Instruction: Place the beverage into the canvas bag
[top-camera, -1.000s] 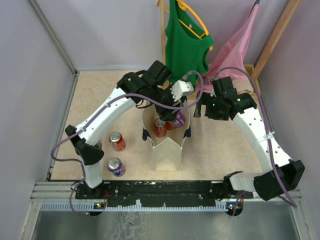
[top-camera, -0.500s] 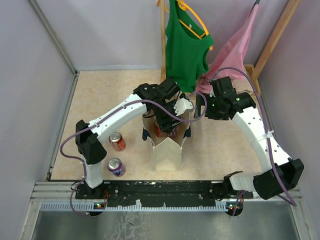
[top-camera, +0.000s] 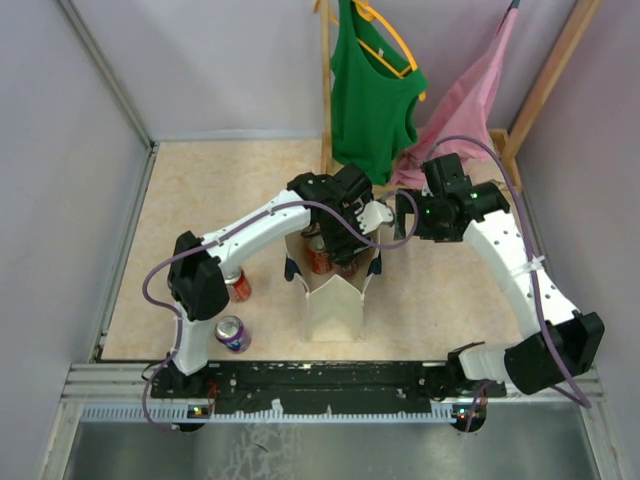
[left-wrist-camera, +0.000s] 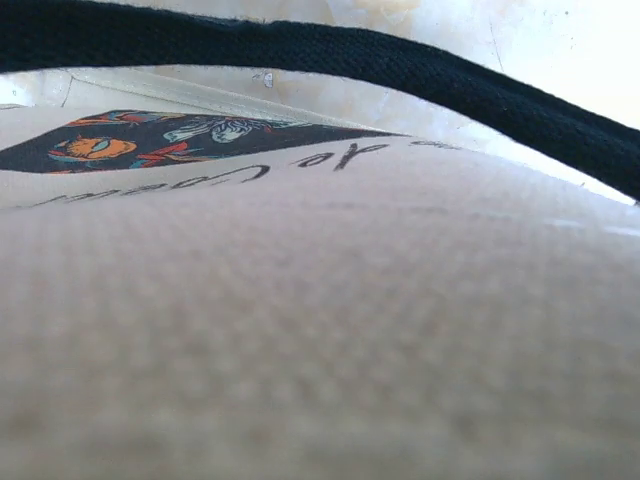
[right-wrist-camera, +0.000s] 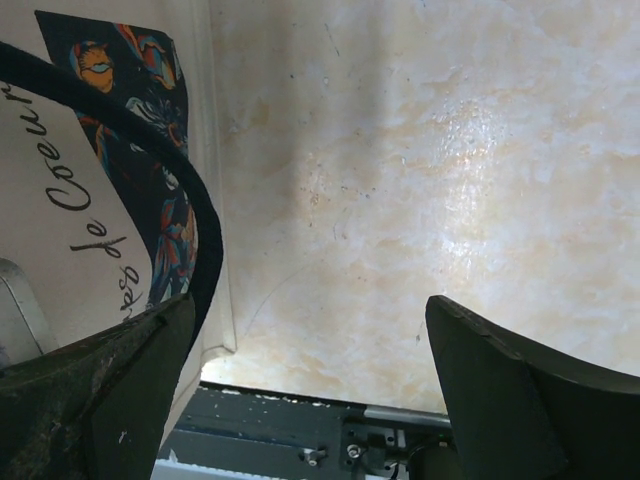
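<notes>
The right gripper stands wide open with nothing between its fingers. It hangs just off the right side of the canvas bag, over bare worktop. The left gripper is lowered into the bag's open mouth, and the arm's black wrist covers it from above, so how far it is open and whether it holds anything cannot be told. The bag stands upright close to the worktop's near edge, about midway along it. A red can shows inside the mouth, just left of the left gripper. Only the top view gives this layout, along with a loose red can and a purple can lying left of the bag toward the near-left corner. The left wrist view shows none of its own fingers. It is filled with beige canvas at very close range, with a colourful printed patch, script lettering and a dark strap handle across the top. The right wrist view alone shows that gripper's two dark fingers. The print and strap run down beside the finger nearer the bag, though contact there cannot be told.
</notes>
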